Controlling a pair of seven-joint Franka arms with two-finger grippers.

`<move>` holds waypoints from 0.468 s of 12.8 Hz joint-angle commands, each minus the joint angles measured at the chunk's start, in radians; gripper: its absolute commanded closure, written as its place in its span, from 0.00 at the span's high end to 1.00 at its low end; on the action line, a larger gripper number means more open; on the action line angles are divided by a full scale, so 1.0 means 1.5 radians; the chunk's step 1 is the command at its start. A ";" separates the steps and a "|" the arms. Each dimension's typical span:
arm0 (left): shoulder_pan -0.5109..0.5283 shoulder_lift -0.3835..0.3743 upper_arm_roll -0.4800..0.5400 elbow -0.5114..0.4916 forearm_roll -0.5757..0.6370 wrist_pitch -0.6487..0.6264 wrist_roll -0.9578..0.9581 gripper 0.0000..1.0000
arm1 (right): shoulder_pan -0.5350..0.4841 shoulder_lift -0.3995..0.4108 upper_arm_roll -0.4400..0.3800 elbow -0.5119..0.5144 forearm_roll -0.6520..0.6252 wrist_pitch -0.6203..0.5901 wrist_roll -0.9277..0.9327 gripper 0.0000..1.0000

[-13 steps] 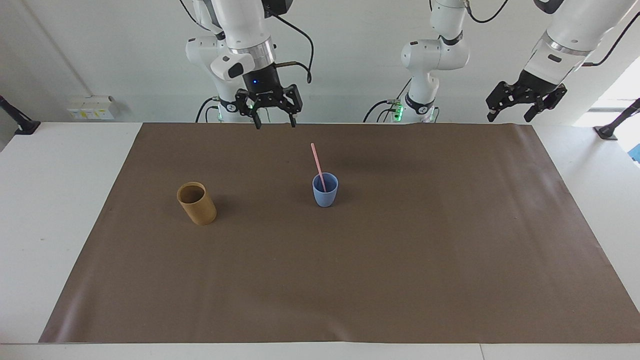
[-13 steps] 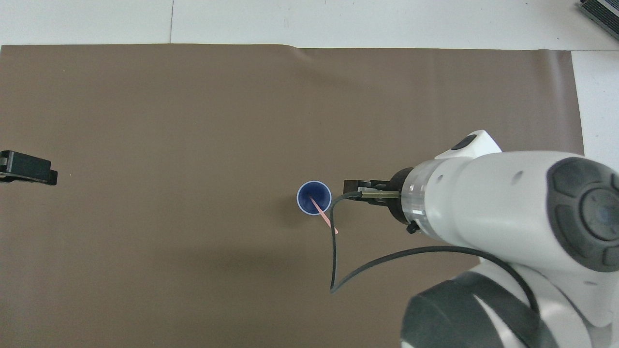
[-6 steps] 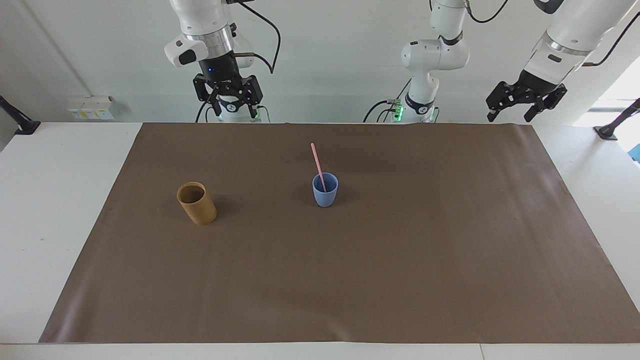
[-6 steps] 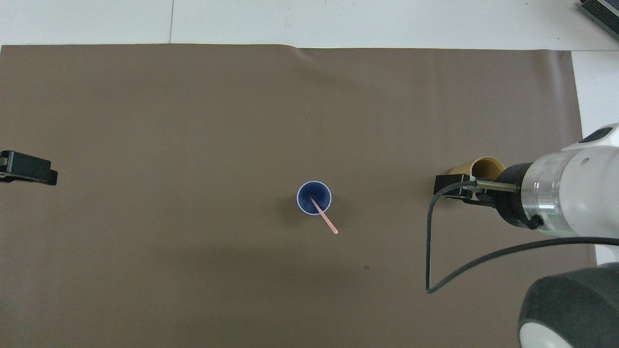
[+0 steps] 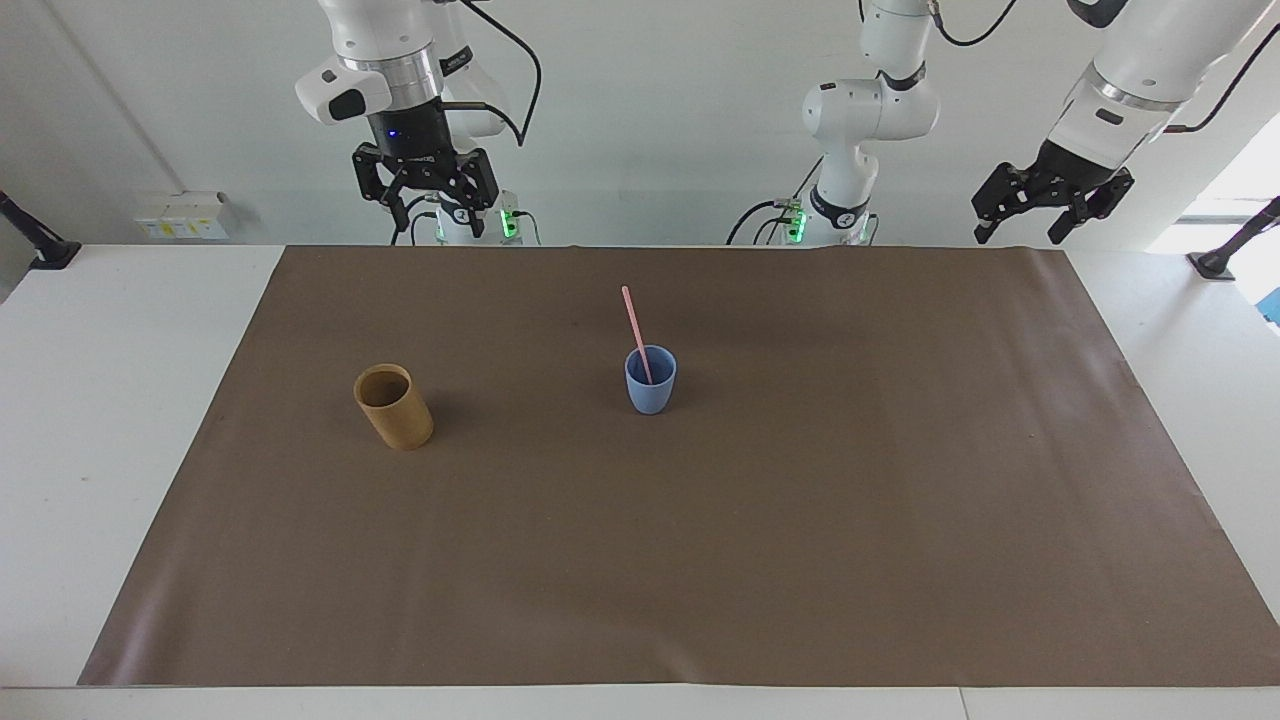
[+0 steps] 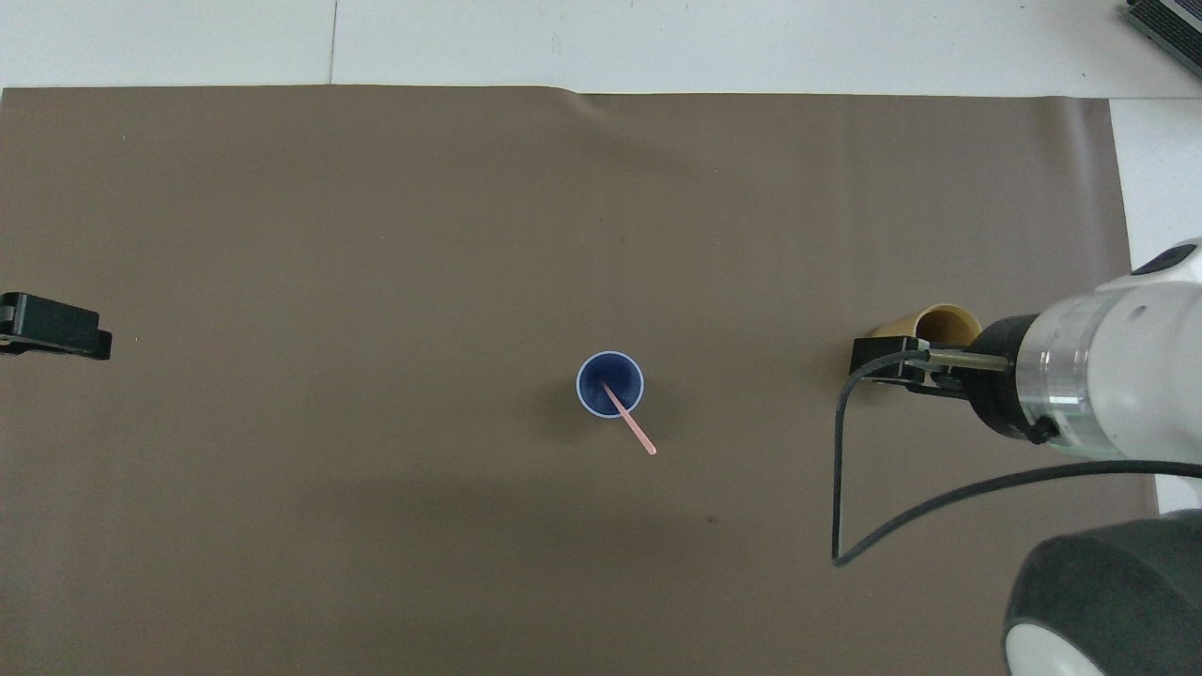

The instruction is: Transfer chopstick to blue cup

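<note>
The light-blue cup [image 5: 650,382] [image 6: 609,383] stands upright in the middle of the brown mat. The pale pink chopstick [image 5: 634,328] [image 6: 631,427] stands in it, its lower end inside the cup and its top leaning toward the robots. My right gripper [image 5: 428,212] [image 6: 869,361] hangs high over the right arm's end of the mat, open and empty, well away from the blue cup. In the overhead view it covers part of the tan cup. My left gripper [image 5: 1020,232] [image 6: 99,338] waits raised at the left arm's end, open and empty.
A taller tan cylindrical cup [image 5: 393,405] [image 6: 944,324] stands on the mat [image 5: 800,520] toward the right arm's end, well apart from the blue cup. A black cable [image 6: 836,488] loops down from the right wrist. White table surrounds the mat.
My right arm has swung away from beside the blue cup toward its own end of the table and risen. The chopstick, both cups and the left arm have not moved.
</note>
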 commanded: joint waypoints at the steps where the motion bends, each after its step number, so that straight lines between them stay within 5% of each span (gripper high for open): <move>1: 0.010 -0.004 -0.005 0.007 -0.001 -0.014 0.005 1.00 | 0.033 0.091 -0.044 0.136 -0.033 -0.084 -0.019 1.00; 4: 0.010 -0.004 -0.005 0.007 -0.001 -0.014 0.005 1.00 | 0.085 0.112 -0.131 0.179 -0.030 -0.130 -0.067 1.00; 6: 0.010 -0.004 -0.006 0.007 -0.001 -0.014 0.005 1.00 | 0.082 0.105 -0.135 0.176 -0.022 -0.131 -0.074 1.00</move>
